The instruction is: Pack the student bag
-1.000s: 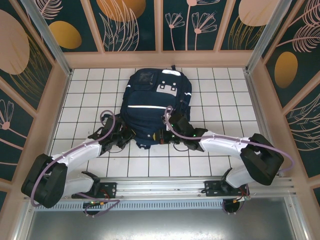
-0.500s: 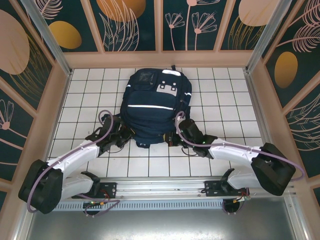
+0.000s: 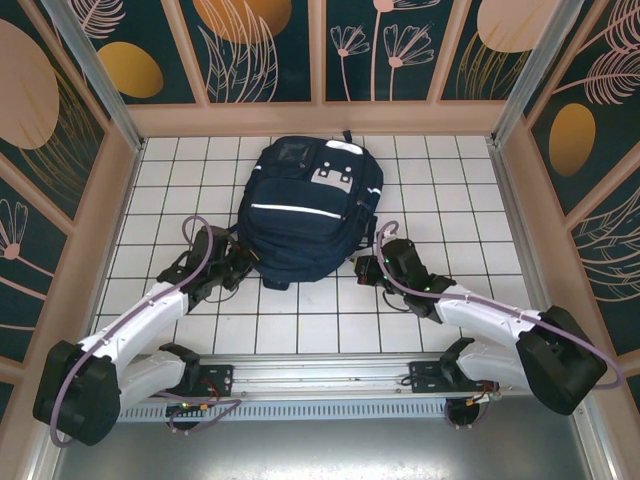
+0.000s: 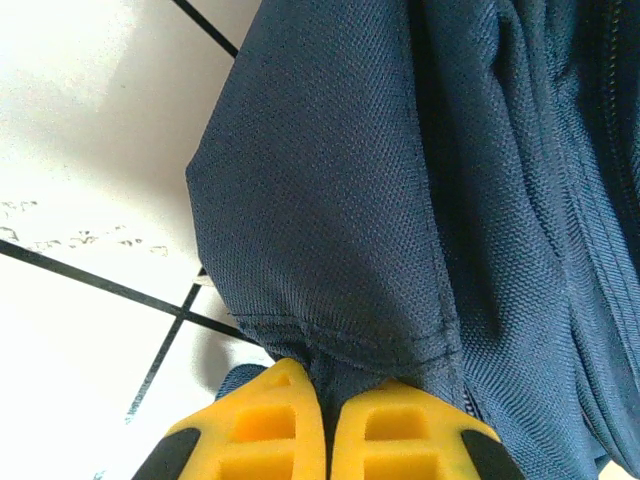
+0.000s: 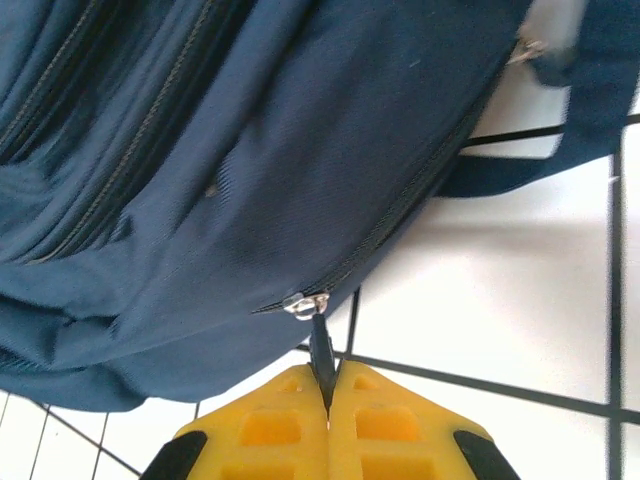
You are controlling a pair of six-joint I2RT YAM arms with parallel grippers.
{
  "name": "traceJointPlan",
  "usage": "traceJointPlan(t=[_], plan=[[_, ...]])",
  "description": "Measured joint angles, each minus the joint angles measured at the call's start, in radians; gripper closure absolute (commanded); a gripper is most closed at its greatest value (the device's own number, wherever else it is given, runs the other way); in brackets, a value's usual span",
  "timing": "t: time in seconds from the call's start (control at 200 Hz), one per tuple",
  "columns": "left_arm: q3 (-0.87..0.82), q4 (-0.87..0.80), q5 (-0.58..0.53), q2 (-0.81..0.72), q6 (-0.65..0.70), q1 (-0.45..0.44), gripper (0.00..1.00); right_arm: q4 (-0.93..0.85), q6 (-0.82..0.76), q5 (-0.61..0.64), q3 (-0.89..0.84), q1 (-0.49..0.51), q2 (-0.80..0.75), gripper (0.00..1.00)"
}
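Left gripper (image 4: 325, 385): my yellow pads (image 4: 265, 425) are pressed together with a fold of navy fabric pinched between them, just below a stitched seam. So it is closed on the student bag (image 4: 380, 200). From the top external view, left gripper (image 3: 243, 262) sits at the bag's near-left corner, touching it.

Right gripper (image 5: 328, 375): pads closed tight, with the dark zipper pull (image 5: 322, 350) clamped between them. The silver slider (image 5: 305, 303) is just above my fingertips, at the end of a zip line running up and right along the bag's side (image 5: 200, 180). From above, right gripper (image 3: 362, 268) is at the bag's near-right corner.

Student bag (image 3: 300, 215): lies flat on the white tiled table (image 3: 450, 200), centred left to right, its top nearly at the far edge and its bottom toward me. A white stripe (image 3: 295, 209) runs across the front, with grey-white patches (image 3: 335, 178) nearer the top. Both arms reach in from the near edge, one on each side of the bag's bottom.

Right wrist view also has a blue strap (image 5: 530, 165) trailing off the bag onto the tiles (image 5: 500, 300). There is a small metal fitting (image 5: 525, 48) at the top right, too blurred to tell what kind. Left wrist view has bare tile (image 4: 90, 150) with dark grout lines left of the fabric.
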Motion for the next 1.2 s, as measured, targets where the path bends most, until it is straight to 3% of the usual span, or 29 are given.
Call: traceJointPlan(t=[0.51, 1.201], plan=[[0.006, -0.032, -0.006, -0.031, 0.018, 0.005, 1.00, 0.023, 0.000, -0.030, -0.001, -0.155, 0.024, 1.00], [0.006, -0.037, -0.026, -0.033, 0.018, 0.024, 1.00, 0.047, -0.001, -0.009, -0.001, -0.242, 0.080, 1.00]])
